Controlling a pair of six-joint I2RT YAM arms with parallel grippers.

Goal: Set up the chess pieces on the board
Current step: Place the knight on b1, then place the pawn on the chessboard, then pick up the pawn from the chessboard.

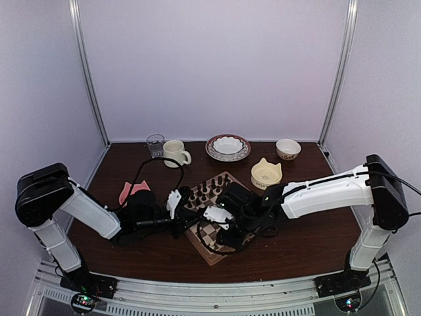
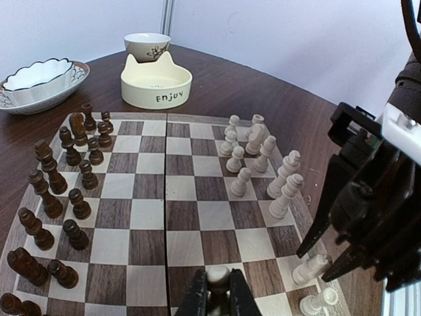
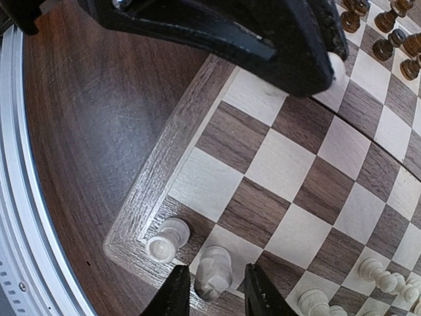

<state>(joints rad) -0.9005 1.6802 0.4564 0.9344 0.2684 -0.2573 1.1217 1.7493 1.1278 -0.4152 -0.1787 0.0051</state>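
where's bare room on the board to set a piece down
The board's middle squares, between the dark pieces and the white cluster, are bare. It is crowded at the corner, where the right gripper stands around a white piece, with a second white piece beside it.

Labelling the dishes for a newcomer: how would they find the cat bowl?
Start at the chessboard mid-table. To its right, toward the back wall, sits a low cream bowl. Unlike the small round bowl behind it, its rim rises into two cat ears and its side reads Enjoy.
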